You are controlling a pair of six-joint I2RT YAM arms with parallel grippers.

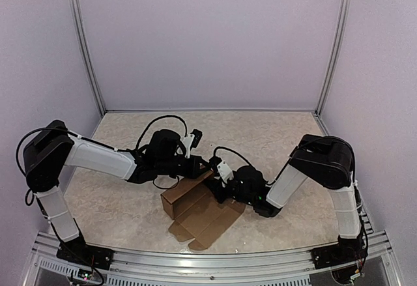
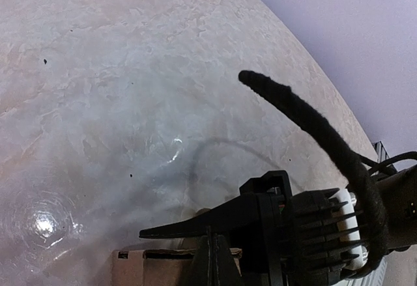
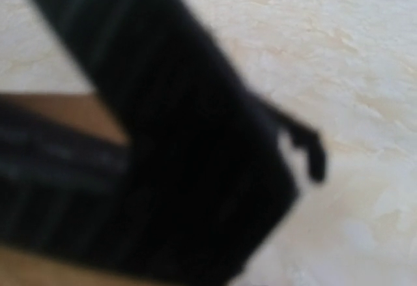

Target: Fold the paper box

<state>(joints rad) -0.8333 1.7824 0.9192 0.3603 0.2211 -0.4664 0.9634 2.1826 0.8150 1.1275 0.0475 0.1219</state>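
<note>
The paper box (image 1: 187, 198) is brown cardboard, partly folded, with raised walls on the left and a flat flap (image 1: 212, 222) spread toward the front right. My left gripper (image 1: 206, 167) is at the box's far right corner. In the left wrist view its fingers (image 2: 203, 263) are pressed together in front of the top edge of a box wall (image 2: 146, 260). My right gripper (image 1: 220, 172) meets the same corner from the right. The right wrist view is blurred and blocked by a black shape, with cardboard (image 3: 68, 113) showing behind it.
The marbled tabletop (image 1: 130, 208) is enclosed by pale walls and metal posts (image 1: 85, 45). A black cable (image 2: 306, 120) arcs across the left wrist view. The right gripper's black body (image 2: 313, 234) sits tight against my left fingers.
</note>
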